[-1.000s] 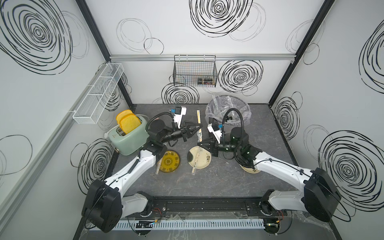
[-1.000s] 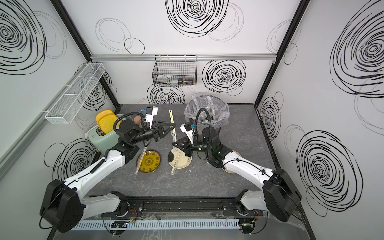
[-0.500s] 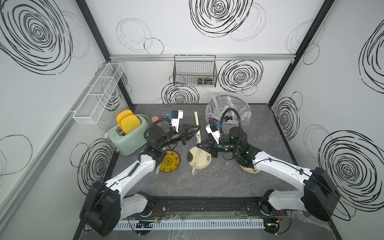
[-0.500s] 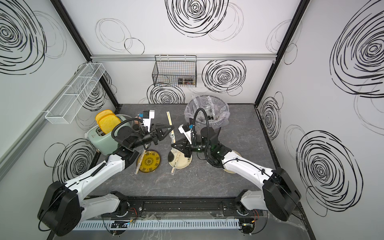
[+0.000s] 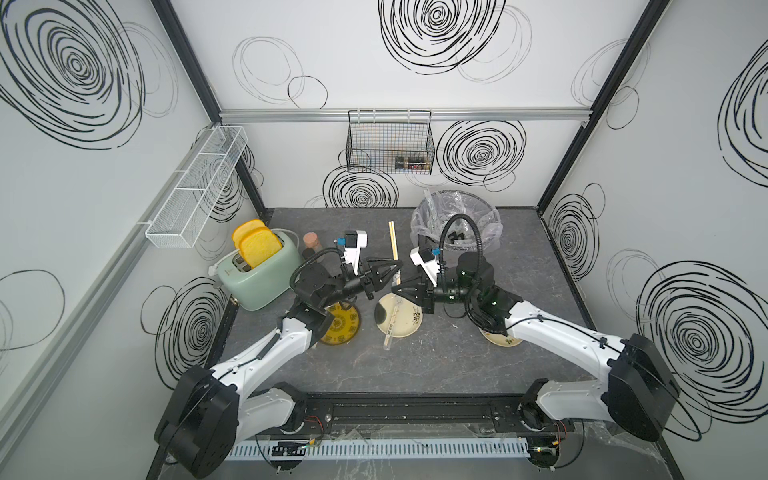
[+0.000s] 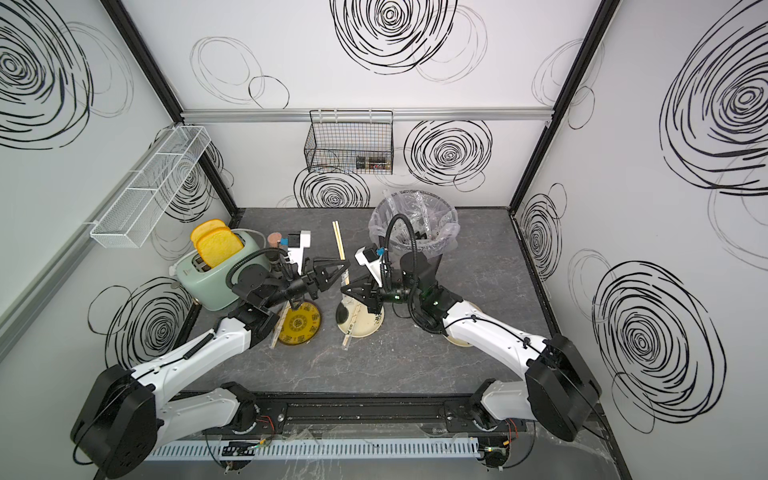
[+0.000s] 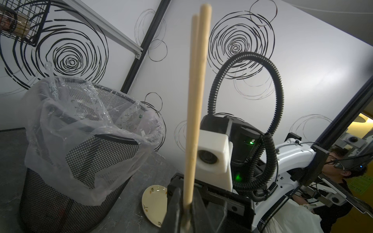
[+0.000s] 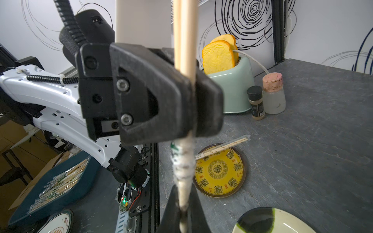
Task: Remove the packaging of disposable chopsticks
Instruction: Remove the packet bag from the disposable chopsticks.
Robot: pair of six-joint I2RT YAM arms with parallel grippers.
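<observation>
A pair of disposable chopsticks (image 7: 196, 90) is clamped near one end in my left gripper (image 7: 186, 205), which is shut on the bare pale wood. In both top views the sticks (image 5: 393, 241) point toward the back wall. Just past the left gripper (image 8: 191, 100), the clear packaging (image 8: 182, 161) is bunched on the short end of the sticks. My right gripper (image 8: 183, 209) is shut on that packaging. Over the plates, the two grippers (image 5: 395, 269) (image 5: 395, 286) meet tip to tip. Another wrapped pair (image 5: 390, 332) lies across the cream plate (image 5: 409, 328), and one (image 8: 222, 147) lies on the yellow plate (image 8: 220, 173).
A mesh bin (image 5: 455, 224) with a clear liner stands at the back right. The green toaster (image 5: 259, 274) with bread and two small jars (image 5: 309, 245) are at the back left. A third plate (image 5: 500, 338) lies under my right arm. A wire basket (image 5: 388, 145) hangs on the back wall.
My left gripper with the chopsticks moved down a little. The right gripper has barely moved and still holds the packaging.
</observation>
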